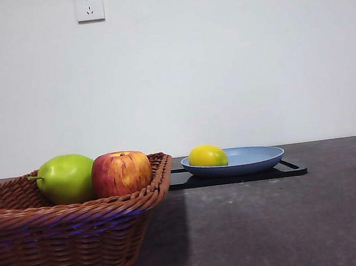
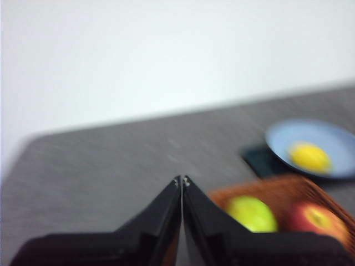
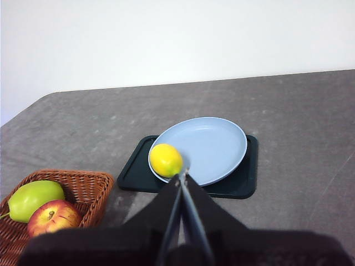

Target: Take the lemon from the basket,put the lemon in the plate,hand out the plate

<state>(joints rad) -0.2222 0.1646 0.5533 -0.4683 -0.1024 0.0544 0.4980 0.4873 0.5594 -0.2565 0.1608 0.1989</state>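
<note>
lemon (image 1: 207, 156) sits in the blue-grey plate (image 1: 252, 158), at about 9 o'clock on its floor against the rim, so the first two steps look done. plate rests on a flat black tray (image 1: 290, 169) on the bench (image 1: 274, 225), likely a fixed pickup spot. wicker basket (image 1: 62, 251) still holds the green stemmed fruit (image 1: 66, 178) and the red-yellow apple (image 1: 122, 173), touching each other. left gripper (image 2: 182, 180) held back short of the basket, jaws pressed together, empty, view blurred. right gripper (image 3: 181, 176) held back well short of the plate, jaws pressed together, holding nothing. next, as i read it: grip the plate rim opposite the lemon and hand it out level.
</note>
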